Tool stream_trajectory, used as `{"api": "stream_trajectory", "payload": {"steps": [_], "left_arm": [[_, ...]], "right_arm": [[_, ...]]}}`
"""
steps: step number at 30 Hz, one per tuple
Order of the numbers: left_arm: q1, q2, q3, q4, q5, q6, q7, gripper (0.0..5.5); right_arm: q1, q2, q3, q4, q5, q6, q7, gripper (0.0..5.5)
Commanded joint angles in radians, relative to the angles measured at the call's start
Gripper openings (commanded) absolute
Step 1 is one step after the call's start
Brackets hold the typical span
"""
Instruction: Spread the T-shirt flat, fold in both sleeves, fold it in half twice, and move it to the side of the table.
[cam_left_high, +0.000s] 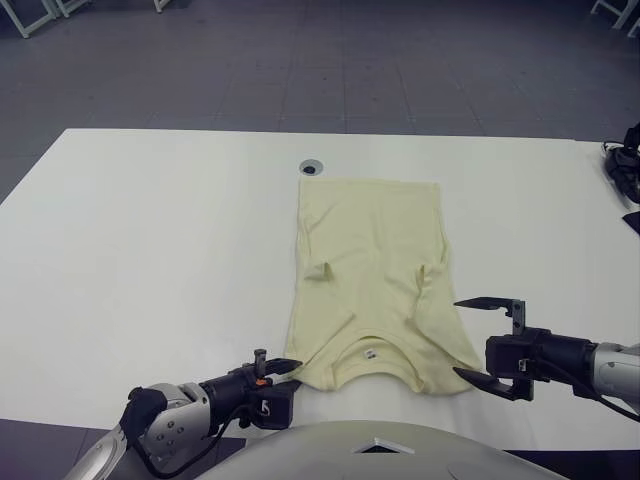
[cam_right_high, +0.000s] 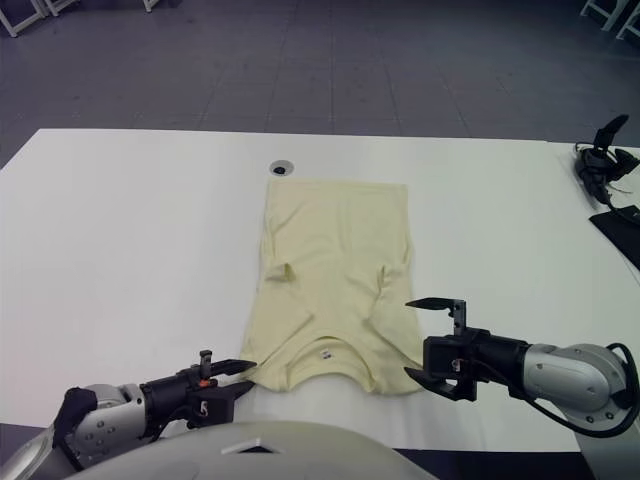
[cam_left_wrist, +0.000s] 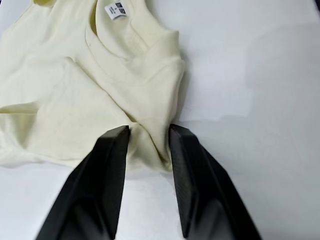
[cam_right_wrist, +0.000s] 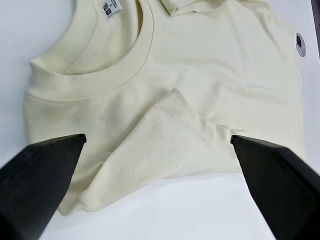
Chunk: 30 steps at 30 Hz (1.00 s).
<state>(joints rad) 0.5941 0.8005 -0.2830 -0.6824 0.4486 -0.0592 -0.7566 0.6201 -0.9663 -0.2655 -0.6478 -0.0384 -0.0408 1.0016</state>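
Laid out mid-frame on the white worktop (cam_left_high: 150, 230): a pale yellow T-shirt (cam_left_high: 370, 280), collar toward the lower edge, hem toward the top beside a round cable port (cam_left_high: 311, 167), both sleeves folded in. At the lower left, left gripper (cam_left_high: 285, 368) with fingers (cam_left_wrist: 107, 170) narrowly parted astride the shoulder corner, cloth between them. At the lower right, right gripper (cam_left_high: 478, 340) with fingers (cam_right_wrist: 42, 170) spread wide, just off the other shoulder corner. Broad bare worktop left of the shirt, a narrower stretch on the right, ending at dark gear (cam_left_high: 625, 165) by the right edge.
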Motion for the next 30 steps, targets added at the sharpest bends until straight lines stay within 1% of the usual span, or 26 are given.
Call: {"api": "stream_trajectory", "payload": {"steps": [1,5,11,16,22,24,30], "left_arm": [[0.014,0.006,-0.002,0.065,0.061,0.107,-0.025,0.59],[0.007,0.009,-0.011,0.064,0.061,0.121,-0.024,0.02],[0.005,0.017,-0.027,0.051,0.043,0.112,-0.034,0.02],[0.017,0.021,-0.037,0.021,0.014,0.109,-0.046,0.02],[0.007,0.019,-0.028,0.002,-0.009,0.132,-0.049,0.02],[0.004,0.029,-0.022,0.000,-0.014,0.130,-0.055,0.00],[0.008,0.037,-0.021,-0.003,-0.020,0.126,-0.055,0.00]], "right_arm": [[-0.008,0.000,-0.004,-0.017,0.004,0.014,0.006,5.40],[-0.010,0.001,0.003,-0.024,0.004,0.018,0.009,5.40],[-0.005,-0.005,-0.013,-0.032,0.020,0.023,0.023,5.40],[0.044,-0.051,-0.060,-0.030,0.065,0.024,0.121,5.40],[-0.007,-0.118,0.020,0.065,-0.013,0.008,0.167,5.40],[-0.022,-0.129,0.048,0.093,-0.035,0.006,0.171,5.15],[-0.107,-0.141,0.151,0.190,-0.096,-0.015,0.163,4.04]]}}
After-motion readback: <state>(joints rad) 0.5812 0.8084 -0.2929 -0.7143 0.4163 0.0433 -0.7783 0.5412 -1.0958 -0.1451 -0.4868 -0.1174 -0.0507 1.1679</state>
